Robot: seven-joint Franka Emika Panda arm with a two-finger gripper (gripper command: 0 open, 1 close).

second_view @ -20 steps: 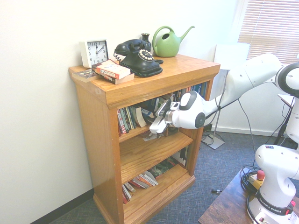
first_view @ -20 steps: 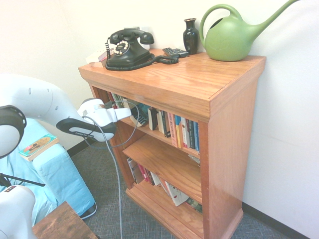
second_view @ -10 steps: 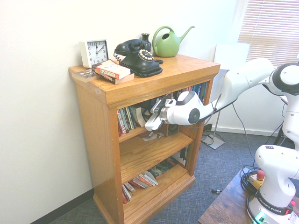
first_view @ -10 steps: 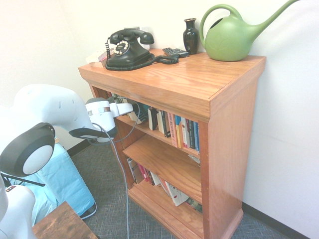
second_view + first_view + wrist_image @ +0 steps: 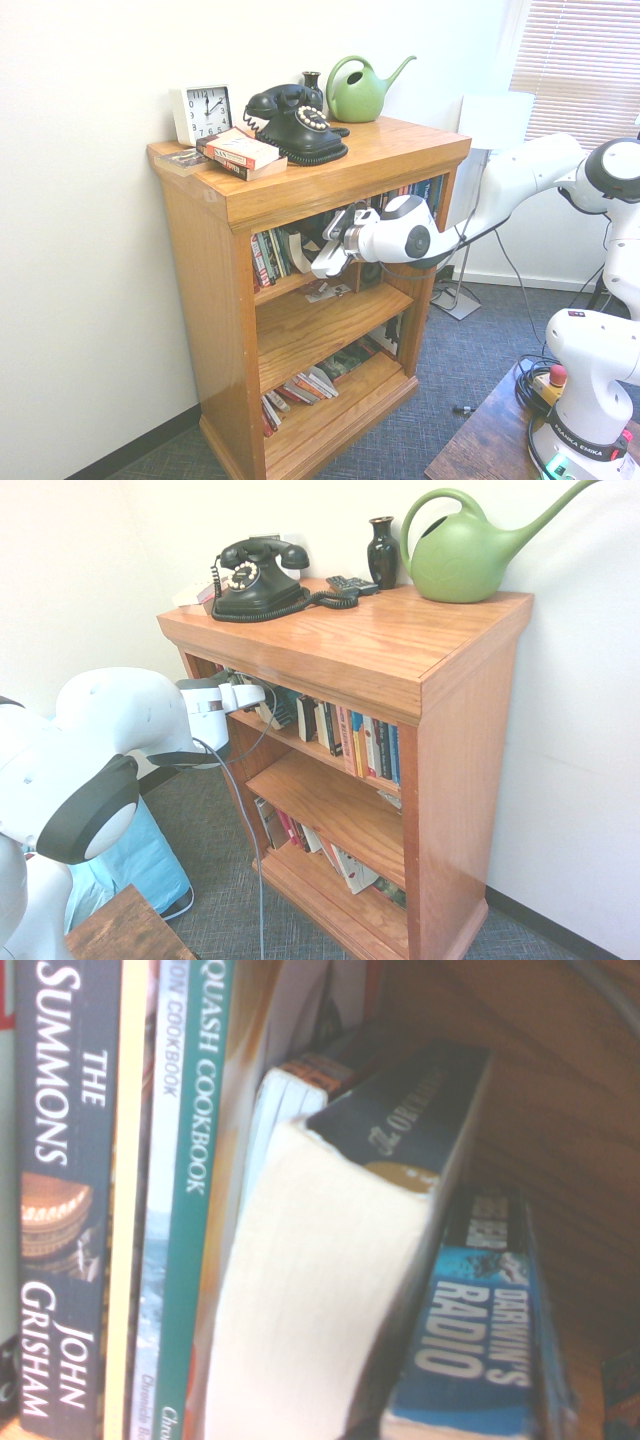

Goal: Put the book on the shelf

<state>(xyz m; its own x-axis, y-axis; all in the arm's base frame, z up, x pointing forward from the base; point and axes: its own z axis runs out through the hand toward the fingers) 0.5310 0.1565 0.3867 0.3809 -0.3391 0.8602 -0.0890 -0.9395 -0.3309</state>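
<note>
- The book [image 5: 330,1290] stands on the shelf [image 5: 292,284], among the upright books [image 5: 350,742]. In the wrist view its cream page edges face the camera and its dark blue cover tilts toward the neighbour titled "Darwin's Radio" [image 5: 480,1310].
- On its other side sit a pale thin volume, a green cookbook [image 5: 185,1190] and a John Grisham spine [image 5: 60,1200]. The book appears to lean; it is not fully upright.
- The gripper [image 5: 335,245] sits at the mouth of the shelf, just in front of the row of books, pointing slightly downward into the bookcase [image 5: 455,730].
- Finger state: neither exterior view shows the gap between the fingers clearly, so I cannot tell how far apart they stand. No frame shows them clamped on the book; whether they touch it cannot be told.
- Progress: the placing step looks essentially done, since the book rests on the correct board and not on the bare middle board [image 5: 330,805] or the flat top [image 5: 380,630].
- Remaining, as a judgement: confirm release, draw the arm clear of the shelf opening without dragging the book out, and check that the leaning book does not slide or tip forward.
- The telephone [image 5: 255,578], watering can [image 5: 465,550] and clock [image 5: 203,112] on top are not involved.
</note>
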